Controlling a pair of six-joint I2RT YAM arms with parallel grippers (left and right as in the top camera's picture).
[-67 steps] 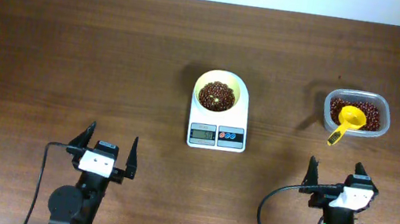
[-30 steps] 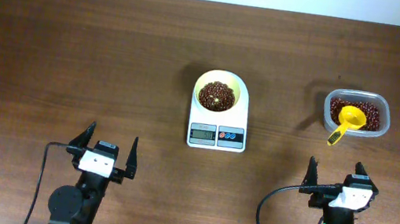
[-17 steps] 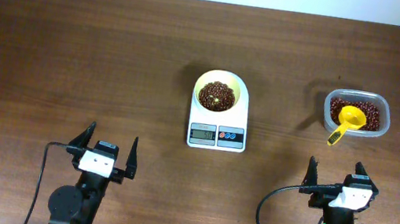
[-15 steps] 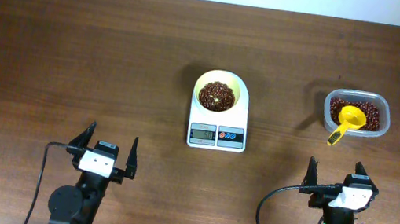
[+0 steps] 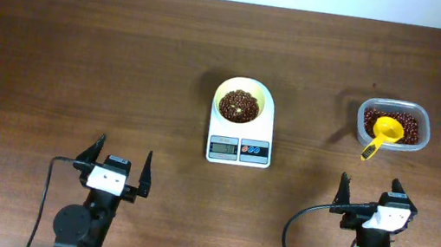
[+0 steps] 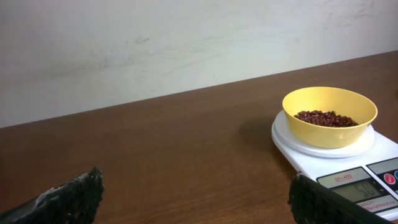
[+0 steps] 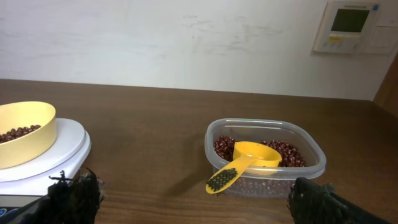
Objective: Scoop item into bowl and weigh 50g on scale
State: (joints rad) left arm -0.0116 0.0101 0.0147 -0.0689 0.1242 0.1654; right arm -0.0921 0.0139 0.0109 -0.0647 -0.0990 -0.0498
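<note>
Table: dark brown wood (image 5: 57, 46) with a pale wall behind it
Left gripper: (image 5: 126, 145) raised above the table at the near edge, fingers spread wide with nothing between them; the left wrist view shows a dark fingertip (image 6: 68, 196) at each bottom corner
Right gripper: (image 5: 371, 179) raised above the table at the near edge on the other side, jaws likewise wide apart and empty, its fingertips (image 7: 71, 193) framing the right wrist view
Scale: white, (image 5: 239, 148) near the middle of the table, well apart from both grippers; grey display and round buttons on the front strip face the arms (the digits look like 50 in the left wrist view, though they are small)
Bowl: pale yellow (image 5: 244, 81), upright on the scale's round platform
Beans in bowl: dark red-brown heap (image 5: 240, 105) covering the bottom, well below the rim
Tub: clear plastic, rectangular with rounded corners (image 5: 396, 102), ahead of the right gripper and to the right of the scale, apart from it
Beans in tub: more of them (image 5: 412, 128) across its floor
Scoop: yellow (image 5: 386, 131), cup lying on the beans in the tub, handle propped over the near rim and sticking out toward the arms
Wall panel: small white box with a screen (image 7: 351, 25), upper right in the right wrist view
</note>
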